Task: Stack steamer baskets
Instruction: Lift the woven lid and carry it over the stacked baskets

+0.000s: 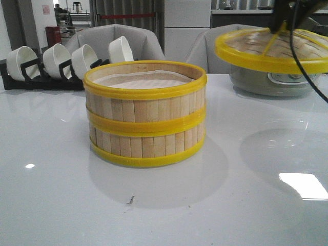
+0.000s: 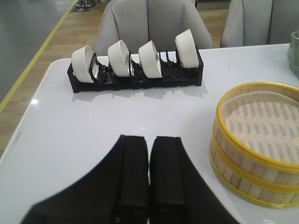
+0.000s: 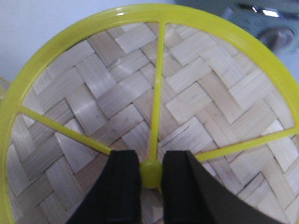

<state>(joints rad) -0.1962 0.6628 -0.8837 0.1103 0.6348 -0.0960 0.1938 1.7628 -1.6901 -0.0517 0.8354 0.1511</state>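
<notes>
The two round steamer baskets (image 1: 145,114) of pale bamboo slats with yellow plastic rims sit stacked, one on the other, at the middle of the glossy white tabletop (image 1: 56,195). The left gripper (image 2: 149,170) hangs beside them, jaws pressed together, empty. Farther back on the right, the right gripper (image 3: 150,173) has its jaws clamped on the yellow knob (image 3: 150,172) of the flat woven bamboo lid (image 1: 271,47), held aloft. A black rack (image 1: 43,79) of white bowls (image 1: 20,61) stands behind, left.

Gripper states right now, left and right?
Left gripper: closed, holding nothing.
Right gripper: closed on the yellow knob of the flat woven bamboo lid, held in the air.
</notes>
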